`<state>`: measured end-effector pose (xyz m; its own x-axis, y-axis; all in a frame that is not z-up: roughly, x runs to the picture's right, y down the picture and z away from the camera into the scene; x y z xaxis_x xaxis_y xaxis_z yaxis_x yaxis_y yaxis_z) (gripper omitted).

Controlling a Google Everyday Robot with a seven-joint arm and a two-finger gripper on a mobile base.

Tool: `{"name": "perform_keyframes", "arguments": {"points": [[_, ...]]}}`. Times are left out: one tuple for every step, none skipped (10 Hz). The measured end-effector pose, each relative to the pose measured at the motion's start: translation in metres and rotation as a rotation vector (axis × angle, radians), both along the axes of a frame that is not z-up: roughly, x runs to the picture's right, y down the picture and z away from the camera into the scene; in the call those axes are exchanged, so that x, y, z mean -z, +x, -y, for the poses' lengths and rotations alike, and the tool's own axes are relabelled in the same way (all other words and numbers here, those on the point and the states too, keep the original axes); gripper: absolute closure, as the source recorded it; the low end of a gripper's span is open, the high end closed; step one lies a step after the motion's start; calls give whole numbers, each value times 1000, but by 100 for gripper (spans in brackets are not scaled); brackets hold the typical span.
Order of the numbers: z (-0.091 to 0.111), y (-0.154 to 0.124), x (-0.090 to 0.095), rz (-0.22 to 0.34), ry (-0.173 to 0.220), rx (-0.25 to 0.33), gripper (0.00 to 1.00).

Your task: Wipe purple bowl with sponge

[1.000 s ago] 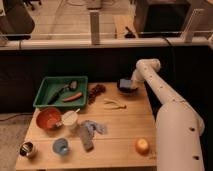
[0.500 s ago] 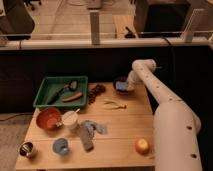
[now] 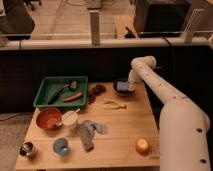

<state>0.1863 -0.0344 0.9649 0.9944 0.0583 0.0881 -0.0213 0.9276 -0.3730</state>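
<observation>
One gripper hangs low at the purple bowl, placed for wiping, we judge. It is clenched, not released.

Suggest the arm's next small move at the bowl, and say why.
Probably a short sweep across the inside of the round dark purple bowl. The end effector sits over the bowl's right rim, with what looks like a pale blue sponge beneath it, so it seems placed for wiping.

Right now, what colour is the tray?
Green tray, seen in the camera view; the gripper is at the purple bowl.
</observation>
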Motion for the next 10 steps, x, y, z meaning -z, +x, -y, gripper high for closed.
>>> {"name": "perform_keyframes", "arguments": {"points": [[1,4,0,-13,1,4,100],[2,7,-3,-35,6,20,100],[7,7,-8,-40,17,27,100],[10,7,-10,-40,26,31,100],[15,7,-16,-35,39,36,100],[20,-2,-24,-17,47,36,100],[23,-11,-30,3,52,37,100],[22,-19,-34,24,51,41,100],[16,-26,-40,46,42,43,100],[10,-33,-44,64,28,44,100]]}}
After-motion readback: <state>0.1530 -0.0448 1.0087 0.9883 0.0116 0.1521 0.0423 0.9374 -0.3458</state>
